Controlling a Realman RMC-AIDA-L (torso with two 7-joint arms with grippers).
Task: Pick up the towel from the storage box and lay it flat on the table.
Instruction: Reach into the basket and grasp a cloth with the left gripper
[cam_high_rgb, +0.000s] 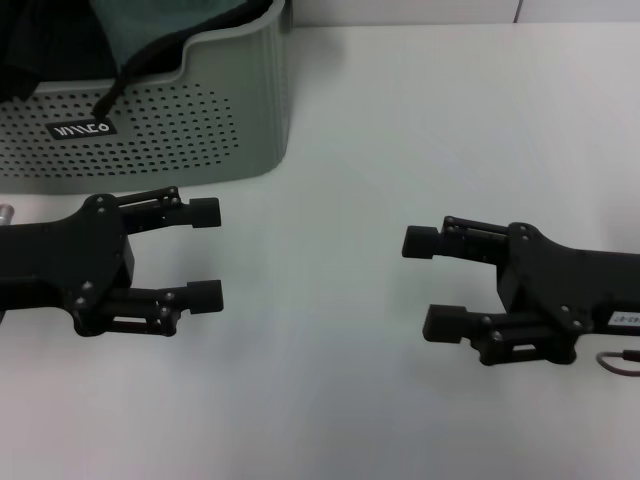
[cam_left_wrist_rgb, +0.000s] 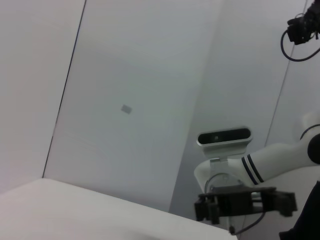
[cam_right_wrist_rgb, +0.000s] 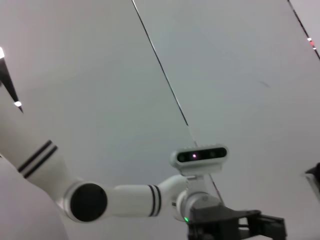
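Observation:
The pale sage-green storage box (cam_high_rgb: 170, 130) with rows of round holes and a black label stands at the table's far left. The dark green towel (cam_high_rgb: 160, 25) lies inside it, and its black loop hangs over the rim. My left gripper (cam_high_rgb: 205, 254) is open and empty, hovering over the white table (cam_high_rgb: 330, 390) just in front of the box. My right gripper (cam_high_rgb: 430, 282) is open and empty over the table's right side, facing the left one. The left wrist view shows the right gripper (cam_left_wrist_rgb: 207, 209) far off; the right wrist view shows the left gripper (cam_right_wrist_rgb: 272, 227).
Plain black fabric (cam_high_rgb: 40, 45) lies in the box left of the towel. A cable curves out from the right arm near the table's right edge. The wrist views show mostly wall and arm links.

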